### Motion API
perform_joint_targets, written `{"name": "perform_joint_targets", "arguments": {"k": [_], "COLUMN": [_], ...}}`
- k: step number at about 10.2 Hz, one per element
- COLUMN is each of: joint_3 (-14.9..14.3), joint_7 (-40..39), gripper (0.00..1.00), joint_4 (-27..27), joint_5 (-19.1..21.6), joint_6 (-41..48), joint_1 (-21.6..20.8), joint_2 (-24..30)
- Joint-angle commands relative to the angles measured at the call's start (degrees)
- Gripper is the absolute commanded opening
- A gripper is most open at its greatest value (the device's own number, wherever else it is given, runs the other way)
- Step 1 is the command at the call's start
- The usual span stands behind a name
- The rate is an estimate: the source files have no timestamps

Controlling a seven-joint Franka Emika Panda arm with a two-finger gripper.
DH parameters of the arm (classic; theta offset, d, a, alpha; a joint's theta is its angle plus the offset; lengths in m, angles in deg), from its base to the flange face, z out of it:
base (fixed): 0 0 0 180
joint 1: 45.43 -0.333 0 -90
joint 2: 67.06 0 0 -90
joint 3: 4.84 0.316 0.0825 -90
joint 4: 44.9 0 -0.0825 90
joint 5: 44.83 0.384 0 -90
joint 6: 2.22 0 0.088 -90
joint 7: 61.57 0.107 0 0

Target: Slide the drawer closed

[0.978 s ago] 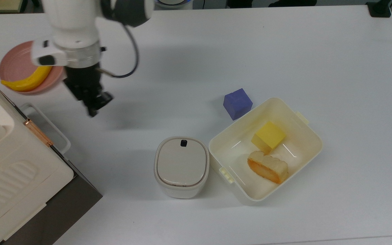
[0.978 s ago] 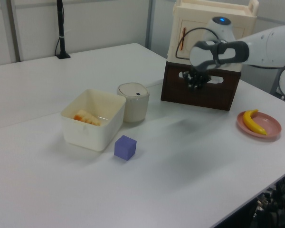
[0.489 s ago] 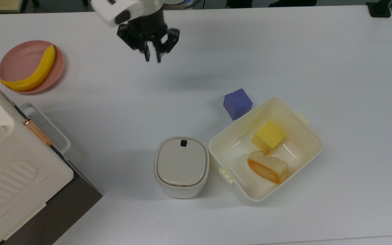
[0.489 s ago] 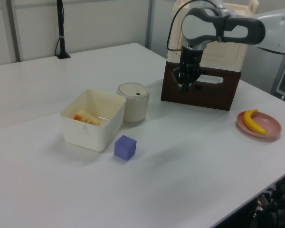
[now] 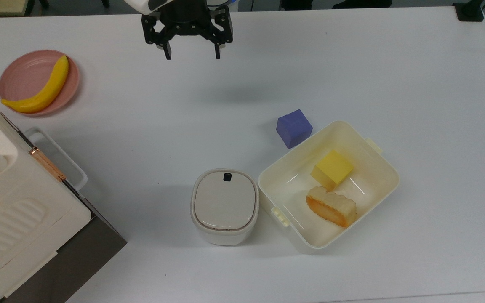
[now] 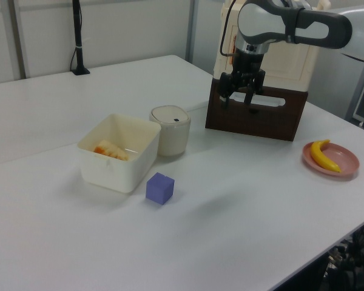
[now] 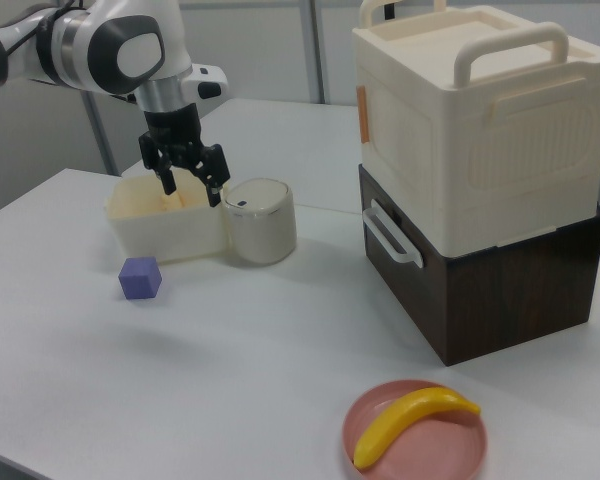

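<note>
The drawer (image 7: 420, 300) is the dark brown base under the cream cabinet (image 7: 480, 140), and its front panel sits flush with the cabinet body. Its white loop handle (image 7: 392, 235) sticks out toward the table; in the top view the handle (image 5: 65, 155) is at the left edge, and the left view has the brown front (image 6: 273, 124) at the back. My gripper (image 5: 192, 56) hangs open and empty above the table at the top view's upper middle, far from the handle. In the left view the gripper (image 6: 238, 104) overlaps the drawer front. In the right view the gripper (image 7: 193, 192) hovers over the box.
A pink plate (image 5: 15, 75) holding a banana (image 5: 40, 94) lies at the top view's upper left. A lidded white canister (image 5: 225, 206), a cream box (image 5: 377, 160) holding a yellow block and a bread piece, and a purple cube (image 5: 294, 127) sit mid-table.
My gripper has moved away from the drawer handle toward the top view's upper middle. Its fingers have spread wide.
</note>
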Motion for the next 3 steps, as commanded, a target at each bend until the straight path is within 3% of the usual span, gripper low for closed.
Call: {"name": "perform_joint_targets", "arguments": {"k": [1, 3], "joint_3": [-4.27, -4.27], "joint_7": [-0.44, 0.95], "gripper": [1.0, 1.0], "joint_4": [1.25, 1.25], "joint_5": [1.17, 1.26], "joint_6": [0.96, 1.48], "joint_1": [-2.86, -3.04], "joint_2": [2.32, 2.32]}}
